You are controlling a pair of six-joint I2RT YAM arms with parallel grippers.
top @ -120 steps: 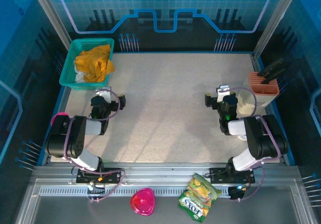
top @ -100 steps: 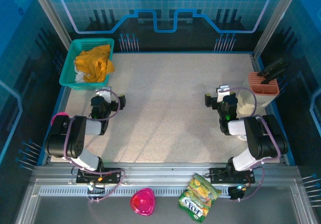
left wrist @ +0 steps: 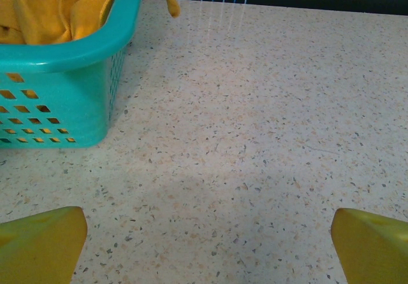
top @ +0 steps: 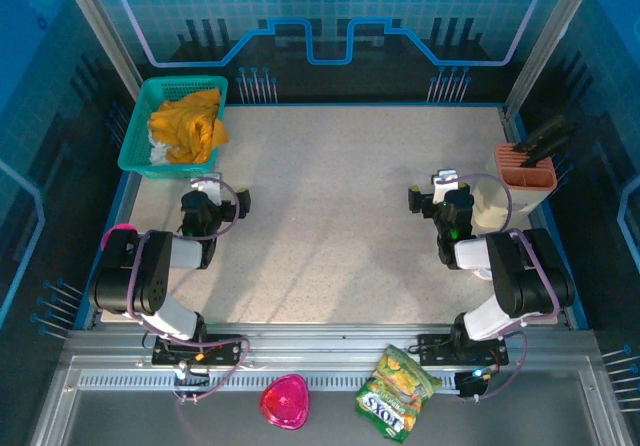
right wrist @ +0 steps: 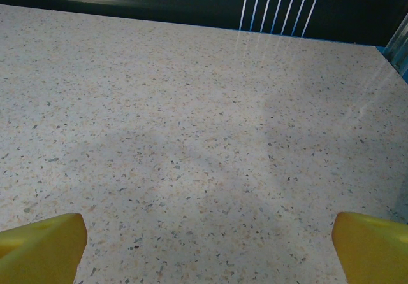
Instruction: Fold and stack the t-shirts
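Mustard-orange t-shirts point(top: 187, 126) lie crumpled in a teal basket point(top: 135, 154) at the far left of the table; a bit of white cloth shows among them. In the left wrist view the t-shirts point(left wrist: 57, 4) spill over the basket rim point(left wrist: 64, 55) at upper left. My left gripper point(top: 210, 188) rests low just in front of the basket, open, with only bare table between its yellow fingertips point(left wrist: 41, 242). My right gripper point(top: 443, 186) sits at the right side, open too, its yellow fingertips point(right wrist: 38, 246) wide apart over bare table.
A terracotta knife block point(top: 525, 166) with black handles and a pale container point(top: 490, 201) stand at the right edge. A pink bowl point(top: 285, 402) and a green snack bag point(top: 397, 391) lie on the metal ledge in front of the arm bases. The speckled tabletop point(top: 330, 216) spreads between the arms.
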